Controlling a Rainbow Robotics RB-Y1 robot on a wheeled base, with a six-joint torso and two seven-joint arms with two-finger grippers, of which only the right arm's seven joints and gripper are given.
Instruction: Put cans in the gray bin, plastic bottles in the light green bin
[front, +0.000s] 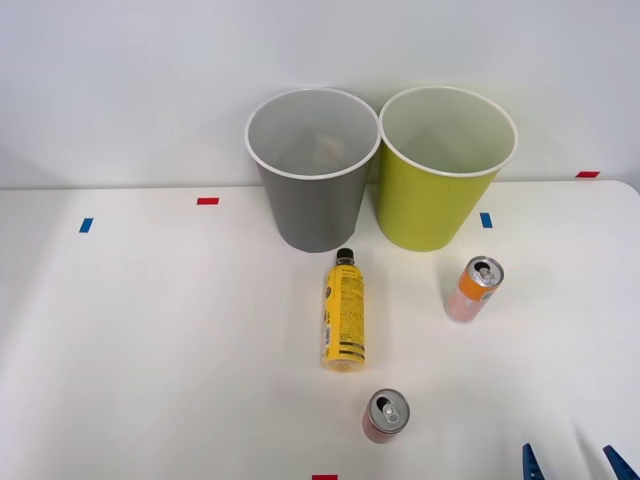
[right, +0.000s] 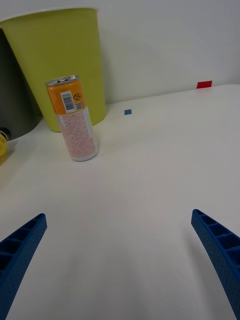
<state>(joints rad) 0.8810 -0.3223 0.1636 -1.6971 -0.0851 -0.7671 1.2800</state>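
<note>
Jaws stood wide apart on the right gripper (front: 577, 462) at the desk's (front: 150, 340) near edge, bare surface between it and the slim orange can (right: 73, 118).

A white table (front: 150, 330) is seen under the right gripper (front: 575, 462), with a plain pale wall (front: 120, 80) behind it. A small blue tape mark (front: 486, 220) is stuck to the tabletop ahead of the gripper and a little to its left. A red tape mark (front: 588, 174) is found farther ahead, at the table's back edge. Another red mark (front: 324, 477) lies at the near edge, well to the gripper's left. A third red mark (front: 208, 201) and a second blue mark (front: 86, 225) are placed far ahead and far to the left.
</note>
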